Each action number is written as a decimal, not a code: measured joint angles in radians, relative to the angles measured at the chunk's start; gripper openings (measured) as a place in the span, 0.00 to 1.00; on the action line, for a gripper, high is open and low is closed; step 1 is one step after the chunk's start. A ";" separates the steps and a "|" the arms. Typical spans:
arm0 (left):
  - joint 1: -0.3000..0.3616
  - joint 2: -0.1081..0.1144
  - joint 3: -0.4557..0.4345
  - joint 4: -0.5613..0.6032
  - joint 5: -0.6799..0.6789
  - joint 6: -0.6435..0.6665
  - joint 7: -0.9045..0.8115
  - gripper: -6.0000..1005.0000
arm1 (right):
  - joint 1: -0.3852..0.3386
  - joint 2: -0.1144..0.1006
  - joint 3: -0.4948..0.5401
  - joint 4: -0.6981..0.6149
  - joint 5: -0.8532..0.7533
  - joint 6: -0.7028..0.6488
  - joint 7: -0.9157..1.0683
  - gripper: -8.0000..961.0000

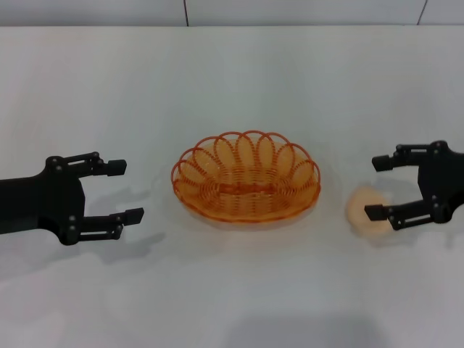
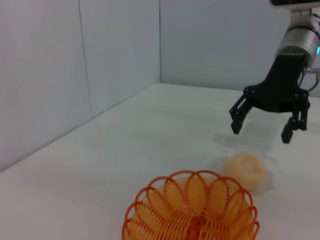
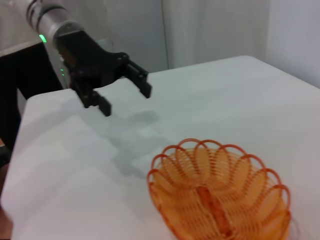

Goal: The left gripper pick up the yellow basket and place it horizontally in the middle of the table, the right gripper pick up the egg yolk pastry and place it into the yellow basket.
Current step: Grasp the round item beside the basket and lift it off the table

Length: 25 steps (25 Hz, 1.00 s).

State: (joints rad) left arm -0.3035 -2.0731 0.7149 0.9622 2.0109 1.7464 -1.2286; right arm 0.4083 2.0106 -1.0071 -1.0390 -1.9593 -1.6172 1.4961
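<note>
The yellow basket point(image 1: 246, 177) lies flat with its long side across the middle of the white table point(image 1: 232, 72); it also shows in the left wrist view point(image 2: 192, 210) and the right wrist view point(image 3: 220, 195). The egg yolk pastry point(image 1: 366, 210) sits on the table to the right of the basket, apart from it, and shows in the left wrist view point(image 2: 245, 170). My right gripper point(image 1: 378, 187) is open above the pastry; it also shows in the left wrist view point(image 2: 260, 131). My left gripper point(image 1: 125, 191) is open and empty, left of the basket and clear of it, and shows in the right wrist view point(image 3: 125, 95).
Grey walls point(image 2: 75, 75) stand behind the table's far edge. Bare table lies in front of and behind the basket.
</note>
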 joint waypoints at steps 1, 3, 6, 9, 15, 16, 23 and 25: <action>0.000 0.000 0.000 0.000 0.000 0.000 0.000 0.79 | 0.003 -0.001 -0.004 -0.019 -0.007 0.001 0.022 0.89; -0.002 0.004 -0.001 0.001 0.015 -0.001 -0.006 0.79 | 0.007 -0.001 -0.016 -0.063 -0.034 0.008 0.076 0.89; -0.002 0.006 -0.002 0.001 0.020 -0.002 -0.009 0.79 | 0.017 0.000 -0.063 -0.144 -0.097 0.031 0.193 0.89; 0.003 0.008 -0.003 0.002 0.035 0.002 -0.015 0.78 | 0.040 0.000 -0.104 -0.194 -0.143 0.055 0.302 0.89; 0.004 0.017 -0.004 0.002 0.089 0.003 -0.032 0.78 | 0.089 0.001 -0.130 -0.216 -0.230 0.063 0.437 0.89; 0.004 0.018 -0.004 0.000 0.089 0.003 -0.032 0.78 | 0.091 0.002 -0.135 -0.215 -0.244 0.064 0.444 0.89; 0.001 0.017 -0.005 -0.008 0.078 -0.010 -0.032 0.78 | 0.081 0.002 -0.147 -0.163 -0.262 0.086 0.446 0.89; 0.002 0.014 -0.005 -0.005 0.076 -0.011 -0.032 0.78 | 0.079 0.002 -0.149 -0.140 -0.263 0.102 0.444 0.88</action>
State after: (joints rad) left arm -0.3012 -2.0594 0.7101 0.9573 2.0873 1.7357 -1.2609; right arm 0.4871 2.0124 -1.1557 -1.1790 -2.2222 -1.5148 1.9397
